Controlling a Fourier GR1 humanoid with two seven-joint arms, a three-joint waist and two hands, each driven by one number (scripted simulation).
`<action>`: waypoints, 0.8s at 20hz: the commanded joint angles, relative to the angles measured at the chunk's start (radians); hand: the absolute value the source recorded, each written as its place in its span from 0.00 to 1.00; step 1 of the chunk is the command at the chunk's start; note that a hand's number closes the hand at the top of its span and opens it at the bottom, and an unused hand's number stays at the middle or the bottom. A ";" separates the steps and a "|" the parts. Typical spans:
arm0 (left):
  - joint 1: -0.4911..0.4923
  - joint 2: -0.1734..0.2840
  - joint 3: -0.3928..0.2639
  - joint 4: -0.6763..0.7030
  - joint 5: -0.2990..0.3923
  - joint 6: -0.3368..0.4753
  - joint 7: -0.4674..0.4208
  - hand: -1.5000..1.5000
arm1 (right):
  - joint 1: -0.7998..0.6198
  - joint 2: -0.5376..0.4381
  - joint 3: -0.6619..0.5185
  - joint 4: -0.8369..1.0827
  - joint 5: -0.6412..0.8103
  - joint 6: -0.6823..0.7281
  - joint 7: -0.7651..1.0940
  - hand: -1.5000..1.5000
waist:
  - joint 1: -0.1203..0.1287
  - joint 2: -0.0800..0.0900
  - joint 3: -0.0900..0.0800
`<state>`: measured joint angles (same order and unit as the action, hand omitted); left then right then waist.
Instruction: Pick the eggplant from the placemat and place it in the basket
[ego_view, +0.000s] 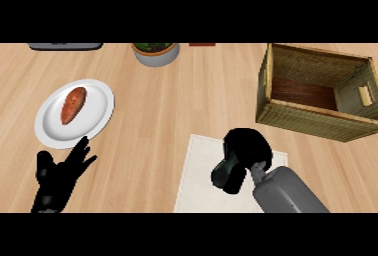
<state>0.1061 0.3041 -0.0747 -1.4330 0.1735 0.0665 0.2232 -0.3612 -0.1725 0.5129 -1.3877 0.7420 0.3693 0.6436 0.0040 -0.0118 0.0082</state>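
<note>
The dark eggplant (226, 176) lies over the pale placemat (198, 192) at the lower middle. My right hand (247, 145) is above the mat with its fingers curled round the eggplant's far end, hiding part of it. Whether the eggplant still touches the mat is unclear. The woven basket (310, 117) stands at the upper right, open at the top, just beyond and to the right of the mat. My left hand (63, 172) rests open at the lower left, fingers up, holding nothing.
A white plate (100, 105) with an orange sweet potato (73, 105) sits at the left, just beyond my left hand. A potted plant (156, 52) stands at the back middle, and a dark flat object (65, 46) lies at the back left.
</note>
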 joint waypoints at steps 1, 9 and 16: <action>0.001 -0.011 -0.020 0.038 -0.010 0.002 0.041 0.50 | -0.131 0.164 0.055 -0.041 0.145 -0.043 0.315 1.00 | 0.004 0.004 -0.012; 0.009 -0.010 -0.018 0.024 -0.020 0.006 0.041 0.50 | -0.257 0.171 -0.002 -0.229 0.092 -0.420 0.469 1.00 | 0.014 0.007 -0.005; 0.025 -0.033 -0.028 0.028 -0.032 0.023 0.040 0.50 | -0.480 0.172 -0.086 -0.403 0.226 -0.523 0.627 1.00 | -0.002 0.000 -0.010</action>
<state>0.1089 0.2856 -0.0881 -1.4491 0.1543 0.0811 0.2438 -0.7260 -0.0099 0.4625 -1.7034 0.9197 -0.0787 1.0770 0.0082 -0.0142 0.0081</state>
